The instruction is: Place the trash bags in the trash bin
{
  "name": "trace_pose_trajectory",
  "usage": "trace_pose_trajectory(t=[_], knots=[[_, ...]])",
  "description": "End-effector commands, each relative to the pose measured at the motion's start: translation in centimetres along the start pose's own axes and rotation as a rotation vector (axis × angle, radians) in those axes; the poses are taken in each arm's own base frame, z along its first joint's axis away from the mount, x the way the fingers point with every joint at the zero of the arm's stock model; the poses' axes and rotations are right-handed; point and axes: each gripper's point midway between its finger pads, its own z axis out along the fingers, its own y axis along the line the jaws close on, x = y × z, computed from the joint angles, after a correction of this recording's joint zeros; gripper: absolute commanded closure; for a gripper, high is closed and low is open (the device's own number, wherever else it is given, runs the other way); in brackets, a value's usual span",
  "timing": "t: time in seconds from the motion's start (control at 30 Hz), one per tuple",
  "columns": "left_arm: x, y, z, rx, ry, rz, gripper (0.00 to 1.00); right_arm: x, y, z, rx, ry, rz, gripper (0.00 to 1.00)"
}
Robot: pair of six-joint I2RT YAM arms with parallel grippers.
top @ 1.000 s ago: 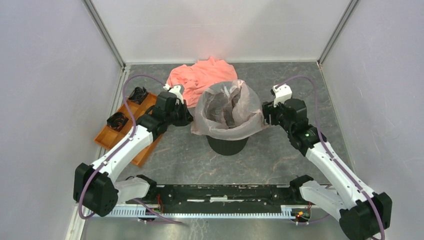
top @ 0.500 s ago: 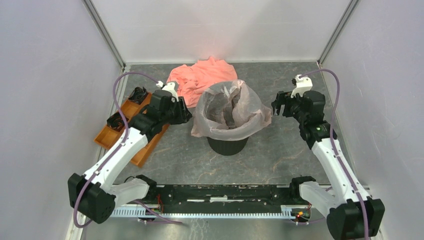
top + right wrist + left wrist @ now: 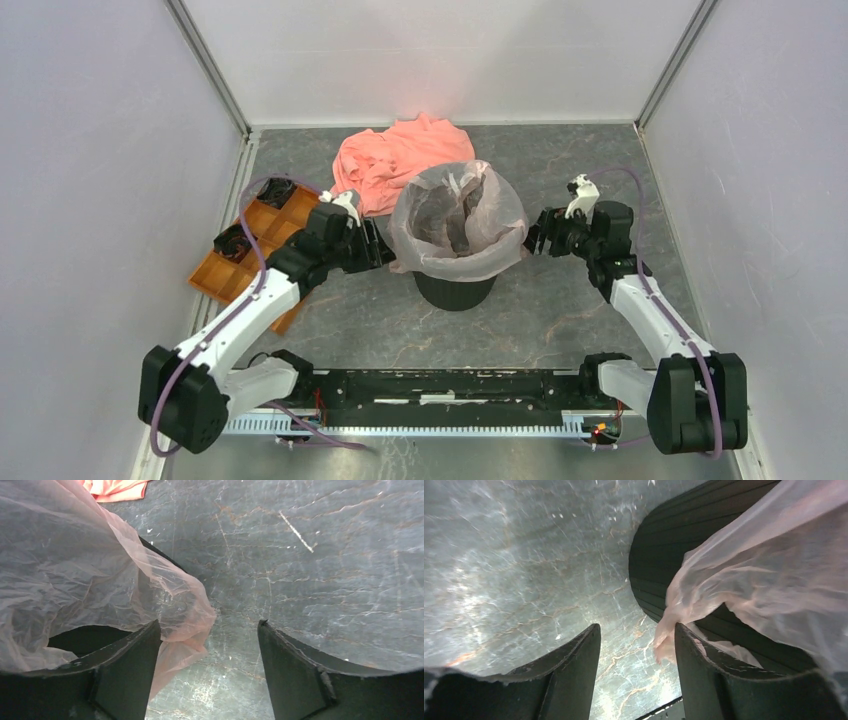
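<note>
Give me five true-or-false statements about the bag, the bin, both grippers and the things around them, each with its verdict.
1. The trash bag is draped over the rim of the trash bin. True.
2. The left gripper is clamped on the bag. False: its jaws stand apart with nothing pinched; the bag's edge hangs beside one finger.
3. The salmon cloth lies inside the bin. False: it lies on the table behind the bin.
4. The right gripper is open. True.
5. The orange tray sits left of the bin. True.

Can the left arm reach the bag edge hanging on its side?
Likely yes: the open left tool sits right beside the drooping edge of the trash bag, with nothing between them.
</note>
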Motion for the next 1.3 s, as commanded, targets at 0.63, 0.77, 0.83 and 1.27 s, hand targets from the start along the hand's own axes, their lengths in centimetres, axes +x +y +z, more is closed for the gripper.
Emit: trace_pose_trajectory(t=[0.63, 0.77, 0.83, 1.27], knots=[[5.5, 0.0, 6.8, 0.151, 0.133, -0.239, 0.65, 6.1, 0.6, 1.8, -0.136, 0.053, 0.112, 0.48], [5.1, 0.2, 6.6, 0.135, 0.109, -0.213, 0.65, 6.6, -1.8, 1.7, 0.004, 0.112, 0.051, 0.47], [4.7, 0.3, 6.5, 0.125, 0.093, -0.198, 0.65, 6.3, -3.8, 1.0, 0.132, 0.137, 0.012, 0.46], [5.1, 0.4, 6.4, 0.134, 0.104, -0.177, 0.65, -8.9, -4.8, -7.2, 0.503, -0.103, -0.199, 0.14]])
